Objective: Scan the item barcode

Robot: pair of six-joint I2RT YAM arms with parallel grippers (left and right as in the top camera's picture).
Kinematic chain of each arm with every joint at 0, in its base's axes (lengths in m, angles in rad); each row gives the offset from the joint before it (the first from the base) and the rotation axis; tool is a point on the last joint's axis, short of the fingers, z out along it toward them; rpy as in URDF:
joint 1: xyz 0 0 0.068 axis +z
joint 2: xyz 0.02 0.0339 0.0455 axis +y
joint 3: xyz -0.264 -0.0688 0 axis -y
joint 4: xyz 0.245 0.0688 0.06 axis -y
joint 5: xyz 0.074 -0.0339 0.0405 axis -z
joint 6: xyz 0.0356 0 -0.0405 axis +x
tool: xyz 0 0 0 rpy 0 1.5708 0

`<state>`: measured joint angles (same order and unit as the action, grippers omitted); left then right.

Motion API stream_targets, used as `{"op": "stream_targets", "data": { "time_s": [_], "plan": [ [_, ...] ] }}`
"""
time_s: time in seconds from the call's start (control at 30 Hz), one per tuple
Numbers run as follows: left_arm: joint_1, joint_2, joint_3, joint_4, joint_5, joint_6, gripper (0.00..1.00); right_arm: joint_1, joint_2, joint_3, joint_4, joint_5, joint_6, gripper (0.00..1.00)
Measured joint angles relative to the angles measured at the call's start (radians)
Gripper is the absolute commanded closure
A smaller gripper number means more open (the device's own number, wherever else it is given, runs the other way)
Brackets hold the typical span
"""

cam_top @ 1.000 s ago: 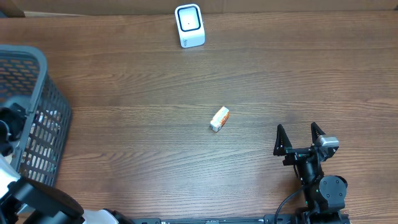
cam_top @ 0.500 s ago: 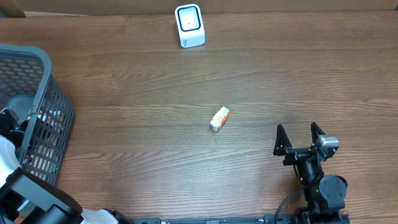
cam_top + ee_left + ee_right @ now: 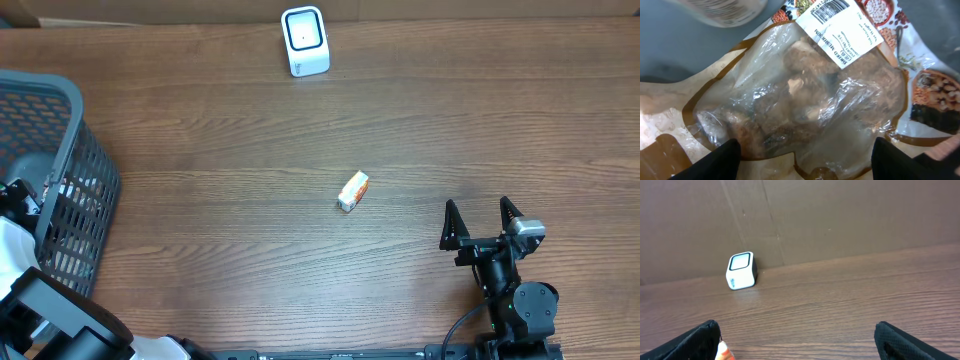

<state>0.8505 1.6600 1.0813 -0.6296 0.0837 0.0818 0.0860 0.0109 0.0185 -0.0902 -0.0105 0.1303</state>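
The bag's [image 3: 790, 110] white label [image 3: 840, 31] reads "DRIED MUSHROOM".

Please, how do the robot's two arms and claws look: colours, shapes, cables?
The right arm is black, with a grey block at the wrist and a black cable near its base. The right claw is black, two-pronged and pointed. The left arm shows white and black parts.

Overhead: basket [image 3: 70, 140] at the left edge of the table [image 3: 220, 260]. Scanner [image 3: 305, 40] top centre, near the far edge. Small box [image 3: 353, 190] near frame centre, well below the scanner and well apart from the basket. Right gripper [image 3: 483, 222] lower right, below and right of the box, apart from it.

Left wrist view: bag [image 3: 805, 100] fills the frame, lying in the basket. Label [image 3: 840, 25] on the bag, upper centre-right.

Right wrist view: scanner [image 3: 741, 270] left of centre, before the wall [image 3: 840, 215]. Box [image 3: 725, 353] at the bottom left edge.
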Motion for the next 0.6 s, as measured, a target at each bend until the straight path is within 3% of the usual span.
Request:
{"op": "stream_targets", "data": {
  "time_s": [0.33, 0.6],
  "plan": [
    [0.0, 0.025, -0.002, 0.006, -0.233, -0.116, 0.36, 0.0, 0.0, 0.0, 0.0, 0.0, 0.0, 0.0],
    [-0.013, 0.026, 0.0, 0.024, -0.252, -0.141, 0.34, 0.0, 0.0, 0.0, 0.0, 0.0, 0.0, 0.0]
  ]
}}
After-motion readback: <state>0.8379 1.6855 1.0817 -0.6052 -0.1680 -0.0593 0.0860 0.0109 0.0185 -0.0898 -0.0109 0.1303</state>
